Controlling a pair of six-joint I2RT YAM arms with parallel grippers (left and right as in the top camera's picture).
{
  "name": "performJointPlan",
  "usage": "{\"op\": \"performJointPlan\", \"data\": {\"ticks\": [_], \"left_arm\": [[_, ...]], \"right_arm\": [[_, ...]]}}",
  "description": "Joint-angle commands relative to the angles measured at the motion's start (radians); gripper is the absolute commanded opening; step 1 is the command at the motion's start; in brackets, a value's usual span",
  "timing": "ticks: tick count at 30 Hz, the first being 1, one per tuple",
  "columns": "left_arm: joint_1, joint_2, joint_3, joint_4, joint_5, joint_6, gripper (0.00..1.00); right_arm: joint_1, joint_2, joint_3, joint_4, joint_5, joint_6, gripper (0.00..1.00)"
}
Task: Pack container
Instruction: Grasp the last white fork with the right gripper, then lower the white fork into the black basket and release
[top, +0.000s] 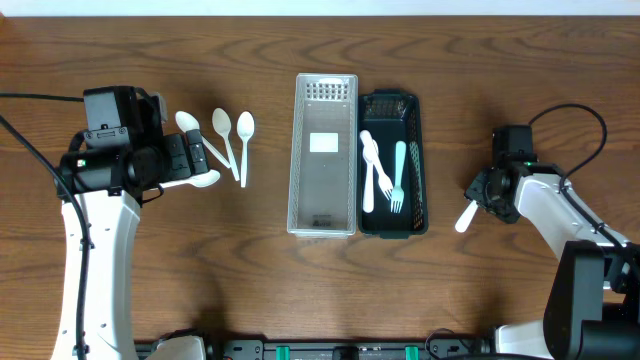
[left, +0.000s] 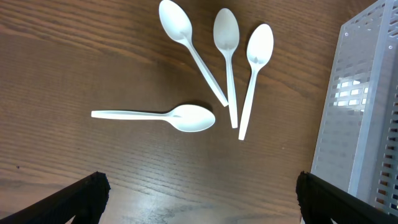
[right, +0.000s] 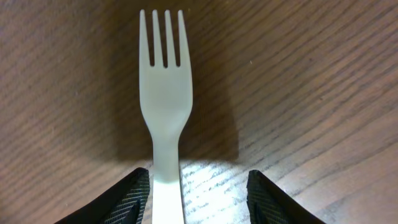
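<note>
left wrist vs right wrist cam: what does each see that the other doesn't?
Left wrist only: four white spoons loose on the table, three fanned out and one lying crosswise beside them, plus the edge of a gray slotted bin at right.
Right wrist only: one white fork, tines pointing away, handle running between the fingers of the right tool.
Both: the brown wood table. Each also shows its own fingers at the bottom corners; the left tool is wide open.
</note>
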Motion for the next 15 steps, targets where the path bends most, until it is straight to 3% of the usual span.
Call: {"op": "performJointPlan", "data": {"ticks": [1,15], "left_arm": [[0.005,0.008,0.019,-0.003,-0.012,0.018,0.98],[0.005,0.008,0.019,-0.002,-0.012,0.018,0.98]], "right_arm": [[-0.009,-0.003,-0.014,0.020,0.011,0.051,0.53],[-0.009,0.091,-0.019,0.056,0.010,0.066,0.50]]}}
